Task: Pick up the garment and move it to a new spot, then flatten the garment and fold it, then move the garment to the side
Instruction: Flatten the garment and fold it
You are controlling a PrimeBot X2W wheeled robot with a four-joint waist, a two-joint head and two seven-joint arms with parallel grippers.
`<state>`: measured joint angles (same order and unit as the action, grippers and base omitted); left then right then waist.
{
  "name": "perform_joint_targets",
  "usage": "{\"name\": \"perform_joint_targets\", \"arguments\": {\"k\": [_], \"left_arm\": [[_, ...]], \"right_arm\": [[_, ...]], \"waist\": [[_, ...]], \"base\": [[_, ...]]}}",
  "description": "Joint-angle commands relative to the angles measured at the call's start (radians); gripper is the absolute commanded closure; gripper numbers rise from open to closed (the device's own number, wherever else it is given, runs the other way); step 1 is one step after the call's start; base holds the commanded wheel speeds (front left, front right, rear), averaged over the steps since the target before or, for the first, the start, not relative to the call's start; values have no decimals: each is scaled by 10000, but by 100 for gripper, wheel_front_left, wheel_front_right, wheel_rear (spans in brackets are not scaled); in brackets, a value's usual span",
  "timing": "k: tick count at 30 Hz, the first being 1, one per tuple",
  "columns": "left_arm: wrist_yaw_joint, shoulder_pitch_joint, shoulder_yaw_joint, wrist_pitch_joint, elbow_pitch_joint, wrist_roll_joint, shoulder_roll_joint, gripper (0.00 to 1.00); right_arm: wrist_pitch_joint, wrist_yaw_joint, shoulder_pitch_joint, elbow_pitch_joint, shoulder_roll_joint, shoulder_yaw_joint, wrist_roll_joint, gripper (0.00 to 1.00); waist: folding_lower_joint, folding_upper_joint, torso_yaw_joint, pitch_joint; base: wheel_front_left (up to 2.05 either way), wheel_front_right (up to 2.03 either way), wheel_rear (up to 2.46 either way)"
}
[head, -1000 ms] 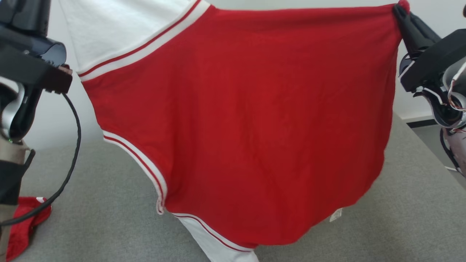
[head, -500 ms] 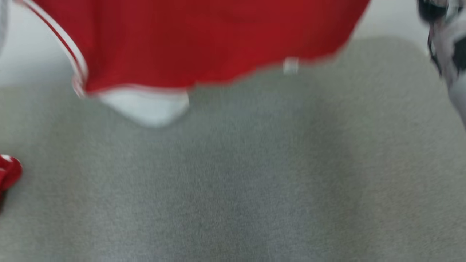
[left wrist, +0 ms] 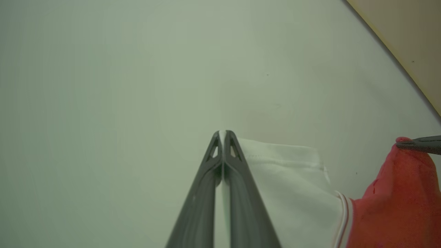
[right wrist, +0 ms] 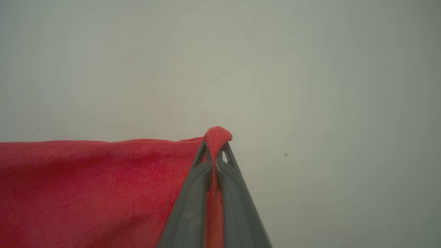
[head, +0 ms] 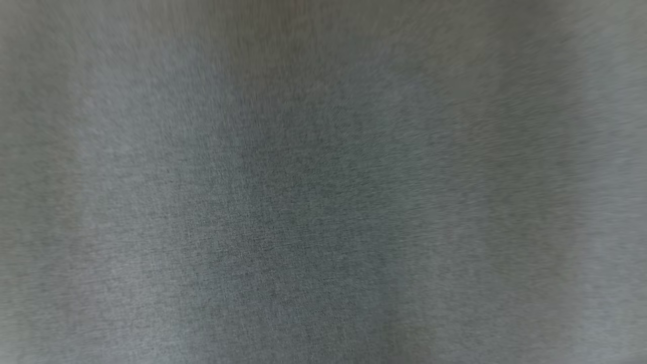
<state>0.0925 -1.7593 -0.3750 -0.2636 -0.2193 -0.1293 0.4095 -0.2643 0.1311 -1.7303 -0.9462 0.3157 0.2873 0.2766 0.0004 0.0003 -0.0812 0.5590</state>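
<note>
The garment (right wrist: 86,186) is red with white sleeves and striped trim, held up in the air before a pale wall. My right gripper (right wrist: 216,144) is shut on a red corner that bunches above its fingertips, and the cloth stretches away to that view's left. In the left wrist view my left gripper (left wrist: 223,135) is shut on the edge of a white sleeve (left wrist: 286,186). The red body (left wrist: 396,199) hangs at the right there, pinched by the other arm's fingertips (left wrist: 418,144).
The head view looks down on blurred grey table cloth (head: 323,202). A pale wall (left wrist: 137,86) stands behind both grippers, with a tan strip (left wrist: 413,34) at the upper right of the left wrist view.
The head camera has swung downward, so the garment and both arms have slid out of its top edge, leaving grey table cloth in it.
</note>
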Motion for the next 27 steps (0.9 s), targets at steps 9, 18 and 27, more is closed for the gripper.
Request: {"name": "perform_joint_targets", "arguments": {"k": [9, 18, 27], "left_arm": [[367, 3321, 341, 0, 1222, -1296, -194, 100], [376, 7988, 299, -1, 2766, -4969, 387, 100], [377, 12438, 453, -1, 3941, -6097, 1076, 100]], "right_arm": [[-4, -6, 2890, 1023, -594, -1715, -1157, 100], [-3, -5, 6644, 3346, -760, -2225, -779, 100], [-5, -6, 9898, 5185, -515, -2362, -583, 100]], "waist": [[-4, -3, 676, 1685], [-4, -3, 557, -455], [-4, -3, 324, -2470]], "base": [[0, 0, 0], [0, 0, 0], [0, 0, 0]]}}
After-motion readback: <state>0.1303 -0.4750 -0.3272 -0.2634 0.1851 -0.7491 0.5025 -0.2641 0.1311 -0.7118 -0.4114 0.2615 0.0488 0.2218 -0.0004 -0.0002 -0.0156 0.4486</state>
